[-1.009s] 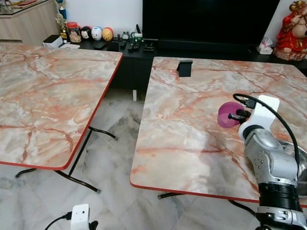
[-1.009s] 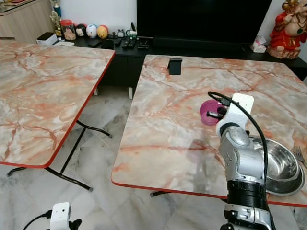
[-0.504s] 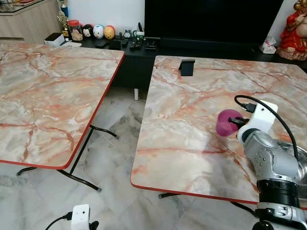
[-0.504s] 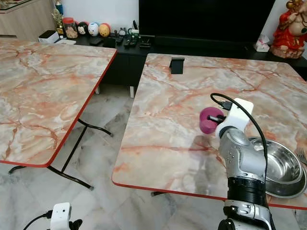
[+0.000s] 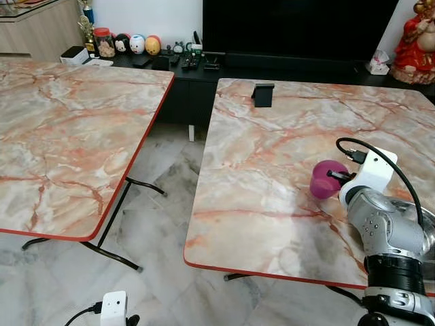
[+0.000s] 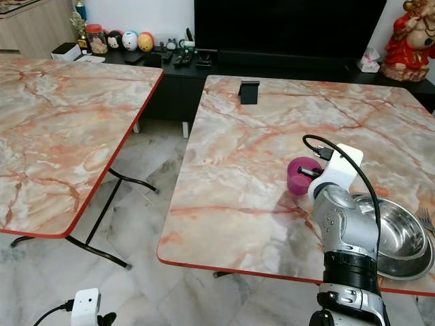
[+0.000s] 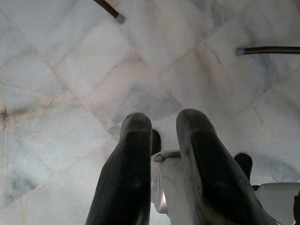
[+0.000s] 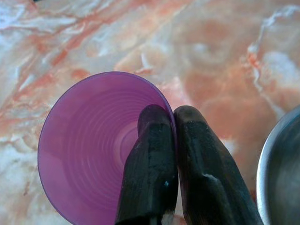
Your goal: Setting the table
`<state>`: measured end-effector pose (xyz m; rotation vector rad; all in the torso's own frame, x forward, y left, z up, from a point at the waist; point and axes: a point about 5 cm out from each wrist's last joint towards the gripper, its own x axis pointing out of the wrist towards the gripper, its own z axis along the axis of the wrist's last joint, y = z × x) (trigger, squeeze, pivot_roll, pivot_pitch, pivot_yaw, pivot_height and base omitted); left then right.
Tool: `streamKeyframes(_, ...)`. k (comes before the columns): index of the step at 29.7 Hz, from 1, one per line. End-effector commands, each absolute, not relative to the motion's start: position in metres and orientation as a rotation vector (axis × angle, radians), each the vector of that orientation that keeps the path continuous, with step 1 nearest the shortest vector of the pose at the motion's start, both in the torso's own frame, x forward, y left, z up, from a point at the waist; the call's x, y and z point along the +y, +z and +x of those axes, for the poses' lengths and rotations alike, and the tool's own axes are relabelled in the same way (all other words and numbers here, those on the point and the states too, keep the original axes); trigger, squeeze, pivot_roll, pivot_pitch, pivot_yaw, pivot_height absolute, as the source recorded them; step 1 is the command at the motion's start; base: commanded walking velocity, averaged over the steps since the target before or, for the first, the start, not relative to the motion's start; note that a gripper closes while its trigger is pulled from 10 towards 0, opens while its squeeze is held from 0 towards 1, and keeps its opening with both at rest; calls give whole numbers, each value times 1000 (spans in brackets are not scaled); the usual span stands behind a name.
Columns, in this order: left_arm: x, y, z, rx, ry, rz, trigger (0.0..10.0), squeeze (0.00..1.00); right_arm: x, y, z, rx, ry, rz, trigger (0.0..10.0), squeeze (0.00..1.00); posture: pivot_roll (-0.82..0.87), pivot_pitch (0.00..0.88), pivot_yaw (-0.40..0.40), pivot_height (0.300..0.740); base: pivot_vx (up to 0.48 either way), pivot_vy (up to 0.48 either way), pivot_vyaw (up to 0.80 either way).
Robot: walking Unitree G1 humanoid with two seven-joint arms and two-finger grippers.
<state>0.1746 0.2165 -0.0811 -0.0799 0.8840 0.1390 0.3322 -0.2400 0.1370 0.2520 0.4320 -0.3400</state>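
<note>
A purple plastic cup [image 5: 325, 180] is held roughly upright just over the right marble table [image 5: 272, 170], near the table's right side. My right gripper [image 5: 338, 176] is shut on the cup's rim, with one finger inside and one outside, as the right wrist view shows at the cup [image 8: 89, 145] and the fingers [image 8: 154, 140]. I cannot tell whether the cup touches the tabletop. A steel bowl [image 6: 401, 252] sits on the table close to the right of my forearm. My left gripper [image 7: 161, 124] hangs low over the floor, its fingers slightly apart around nothing.
A fork [image 6: 427, 221] lies at the table's right edge beside the bowl. A black stand [image 5: 262, 95] is at the table's far side. A second marble table [image 5: 68, 136] stands to the left, with a floor gap between. A TV console [image 5: 183, 64] lines the back wall.
My right gripper has drawn the purple cup a little nearer to me and lower. The left arm has not moved.
</note>
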Motion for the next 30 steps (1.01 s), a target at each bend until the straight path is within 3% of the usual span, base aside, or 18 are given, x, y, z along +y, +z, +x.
streamKeyframes(1, 218, -83, 170, 912, 138, -69, 10000, 0, -240, 138, 333, 434, -339, 273, 10000, 0, -5, 0, -36, 740, 0, 0, 0)
streamKeyframes(8, 218, -83, 170, 913, 140, -69, 10000, 0, -241, 137, 332, 437, -358, 282, 10000, 0, -4, 0, -35, 740, 0, 0, 0)
streamKeyframes(9, 219, -83, 170, 914, 141, -68, 10000, 0, -241, 136, 332, 439, -361, 289, 10000, 137, -4, 0, -35, 740, 0, 0, 0)
streamKeyframes(11, 219, -83, 170, 914, 141, -68, 10000, 0, -241, 136, 332, 439, -362, 291, 10000, 137, -4, 0, -35, 740, 0, 0, 0)
streamKeyframes(12, 219, -83, 169, 914, 141, -69, 10000, 0, -241, 136, 332, 438, -362, 296, 10000, 1000, -4, 0, -35, 740, 0, 0, 0)
streamKeyframes(15, 219, -84, 169, 915, 141, -69, 10000, 0, -240, 136, 332, 438, -363, 303, 10000, 1000, -3, 0, -34, 740, 0, 0, 0)
streamKeyframes(16, 220, -84, 169, 916, 141, -69, 10000, 0, -240, 136, 332, 439, -363, 304, 10000, 918, -3, 0, -33, 740, 0, 0, 0)
streamKeyframes(17, 220, -84, 169, 916, 141, -68, 10000, 0, -240, 136, 332, 439, -363, 305, 10000, 620, -3, 0, -34, 740, 0, 0, 0)
streamKeyframes(18, 220, -84, 169, 916, 141, -68, 10000, 0, -240, 136, 332, 438, -363, 306, 10000, 0, -3, 0, -34, 740, 0, 0, 0)
streamKeyframes(30, 219, -83, 171, 910, 140, -64, 10000, 0, -241, 140, 334, 406, -373, 313, 10000, 0, -2, 0, -33, 740, 0, 0, 0)
